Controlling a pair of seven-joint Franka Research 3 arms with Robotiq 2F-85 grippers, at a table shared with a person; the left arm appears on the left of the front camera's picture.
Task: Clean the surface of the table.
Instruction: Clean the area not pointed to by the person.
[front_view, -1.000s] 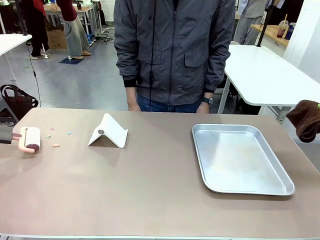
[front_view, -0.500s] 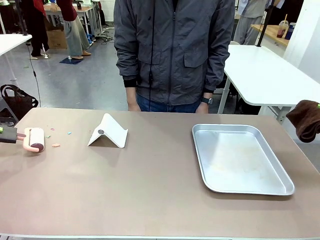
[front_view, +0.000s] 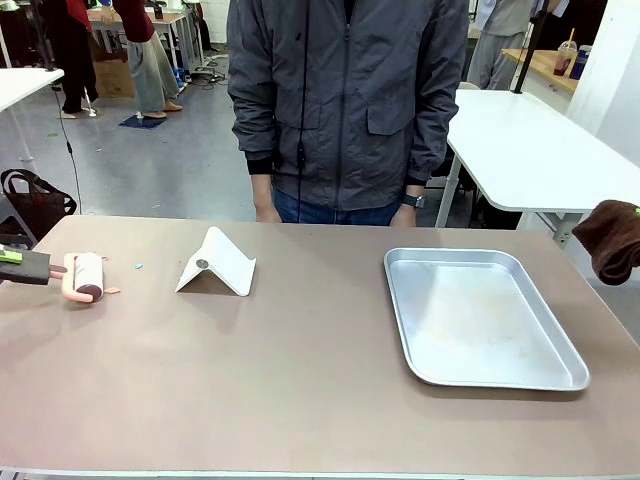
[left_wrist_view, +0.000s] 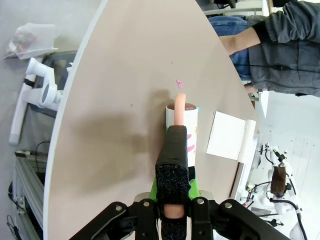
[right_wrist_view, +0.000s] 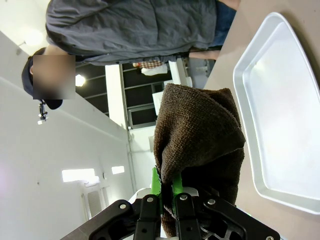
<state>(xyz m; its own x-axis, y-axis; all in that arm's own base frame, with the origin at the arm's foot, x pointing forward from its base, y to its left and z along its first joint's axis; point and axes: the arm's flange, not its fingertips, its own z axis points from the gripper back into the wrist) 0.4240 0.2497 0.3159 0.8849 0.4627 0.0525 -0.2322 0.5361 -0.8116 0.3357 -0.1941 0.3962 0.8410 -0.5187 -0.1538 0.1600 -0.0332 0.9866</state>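
My left gripper (front_view: 14, 263) comes in at the table's (front_view: 300, 390) left edge. It is shut on the pink handle (left_wrist_view: 173, 165) of a lint roller (front_view: 85, 277) whose white drum (left_wrist_view: 186, 131) lies on the taupe top. A small blue scrap (front_view: 138, 266) and an orange one (front_view: 112, 291) lie just right of the roller. A pink scrap (left_wrist_view: 178, 83) sits ahead of the drum in the left wrist view. At the right edge my right gripper (right_wrist_view: 166, 192) is shut on a dark brown cloth (right_wrist_view: 200, 135), held above the table beside the tray; the brown cloth (front_view: 612, 238) hangs there.
A shiny metal tray (front_view: 480, 315) lies on the right half of the table. A white folded stand (front_view: 217, 264) sits left of centre. A person in a grey jacket (front_view: 345, 100) stands at the far edge, hands down. White tables stand behind.
The left gripper has pushed the lint roller to the right along the table. Some small scraps that lay near it earlier no longer show. The right arm and cloth have not moved.
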